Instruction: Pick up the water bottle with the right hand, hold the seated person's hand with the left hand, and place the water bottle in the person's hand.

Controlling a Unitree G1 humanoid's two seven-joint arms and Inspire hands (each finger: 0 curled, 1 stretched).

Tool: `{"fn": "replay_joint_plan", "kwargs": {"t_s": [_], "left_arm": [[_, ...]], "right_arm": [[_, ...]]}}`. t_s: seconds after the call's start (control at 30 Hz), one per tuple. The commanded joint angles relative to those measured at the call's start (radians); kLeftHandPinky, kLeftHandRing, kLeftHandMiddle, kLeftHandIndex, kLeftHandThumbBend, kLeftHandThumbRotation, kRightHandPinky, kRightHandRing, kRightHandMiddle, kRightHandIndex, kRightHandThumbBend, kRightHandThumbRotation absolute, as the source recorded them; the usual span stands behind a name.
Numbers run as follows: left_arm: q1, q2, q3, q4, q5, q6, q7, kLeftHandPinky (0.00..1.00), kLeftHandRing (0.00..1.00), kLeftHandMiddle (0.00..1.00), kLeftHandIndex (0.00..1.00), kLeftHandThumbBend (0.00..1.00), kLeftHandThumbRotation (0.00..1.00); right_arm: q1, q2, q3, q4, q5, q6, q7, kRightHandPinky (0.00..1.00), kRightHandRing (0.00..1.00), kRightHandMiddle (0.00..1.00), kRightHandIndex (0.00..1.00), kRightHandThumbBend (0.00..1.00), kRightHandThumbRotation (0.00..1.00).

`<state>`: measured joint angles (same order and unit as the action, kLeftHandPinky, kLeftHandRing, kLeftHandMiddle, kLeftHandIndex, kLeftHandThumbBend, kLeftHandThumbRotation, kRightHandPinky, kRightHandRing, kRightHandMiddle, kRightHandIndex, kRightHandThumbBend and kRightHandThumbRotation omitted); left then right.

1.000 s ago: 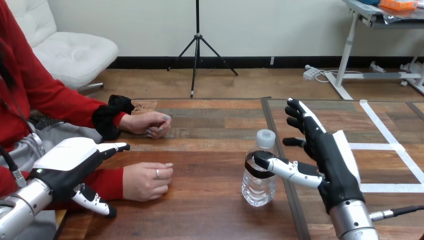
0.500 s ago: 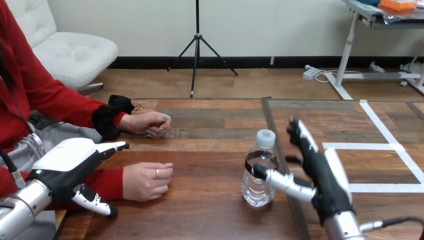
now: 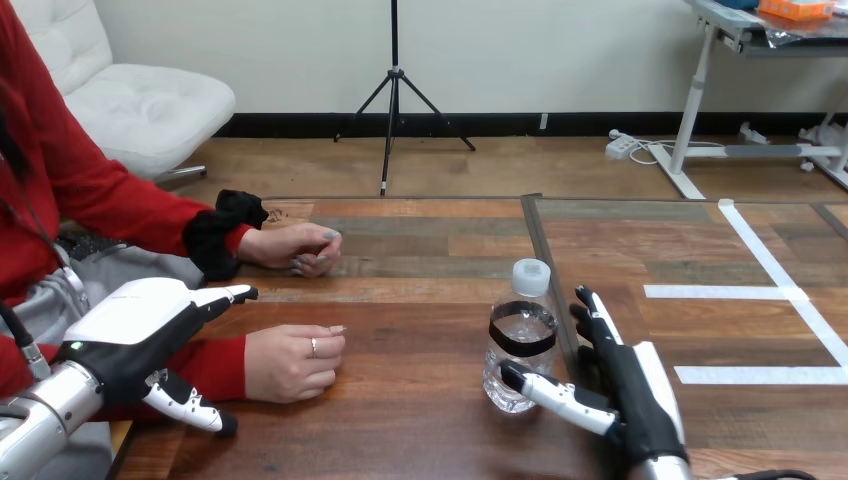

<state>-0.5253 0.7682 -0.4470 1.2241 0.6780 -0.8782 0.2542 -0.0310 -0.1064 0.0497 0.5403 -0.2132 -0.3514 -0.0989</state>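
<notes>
While the water bottle stands upright on the desk, its long axis is vertical and its white cap points straight up. It stands toward the desk's near edge, about mid-width, just left of a dark seam that runs from the far edge toward the near one. The right robot hand is open just right of the bottle, its fingers straight and pointing toward the far edge. Its thumb reaches left across the front of the bottle's lower part, though actual contact cannot be told. By the desk's near left corner the left robot hand is open too, its fingers straight and aimed along the desk. It lies over the red sleeve of the person's nearer hand, which rests as a loose fist on the desk, well left of the bottle. Whether hand and sleeve touch is unclear. The person's other hand rests nearer the far edge
</notes>
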Motion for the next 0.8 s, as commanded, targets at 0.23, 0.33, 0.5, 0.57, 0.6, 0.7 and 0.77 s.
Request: {"fn": "replay_joint_plan", "kwargs": {"t_s": [0.23,0.33,0.5,0.57,0.6,0.7,0.77], "left_arm": [[-0.03,0.016,0.029,-0.021,-0.024,-0.009,0.004,0.77,0.87,0.89,0.9,1.0,0.22],[-0.028,0.017,0.03,-0.02,-0.026,-0.013,0.006,0.77,0.87,0.89,0.9,1.0,0.24],[-0.025,0.022,0.032,-0.022,-0.027,-0.013,0.003,0.77,0.87,0.89,0.9,1.0,0.25],[-0.026,0.024,0.03,-0.024,-0.025,-0.012,0.003,0.77,0.87,0.89,0.9,1.0,0.26],[-0.026,0.024,0.03,-0.024,-0.024,-0.011,0.002,0.77,0.87,0.89,0.9,1.0,0.26],[-0.027,0.027,0.027,-0.026,-0.018,-0.008,0.007,0.77,0.87,0.89,0.89,1.0,0.27],[-0.026,0.028,0.025,-0.027,-0.015,-0.01,0.015,0.77,0.87,0.89,0.89,1.0,0.27]], "right_arm": [[-0.13,0.039,0.019,0.134,-0.007,-0.027,-0.039,0.97,1.0,1.0,1.0,1.0,0.42],[-0.142,0.046,0.021,0.168,-0.007,-0.039,-0.051,0.97,1.0,1.0,1.0,1.0,0.42],[-0.161,0.054,0.027,0.221,-0.011,-0.057,-0.07,0.97,1.0,1.0,1.0,1.0,0.42],[-0.168,0.057,0.028,0.24,-0.012,-0.063,-0.076,0.96,1.0,1.0,1.0,1.0,0.43],[-0.171,0.058,0.029,0.248,-0.013,-0.066,-0.079,0.96,1.0,1.0,1.0,1.0,0.43],[-0.181,0.061,0.031,0.273,-0.016,-0.073,-0.09,0.95,1.0,0.99,1.0,1.0,0.44],[-0.187,0.064,0.032,0.288,-0.018,-0.079,-0.096,0.95,1.0,0.99,1.0,1.0,0.45]]}}
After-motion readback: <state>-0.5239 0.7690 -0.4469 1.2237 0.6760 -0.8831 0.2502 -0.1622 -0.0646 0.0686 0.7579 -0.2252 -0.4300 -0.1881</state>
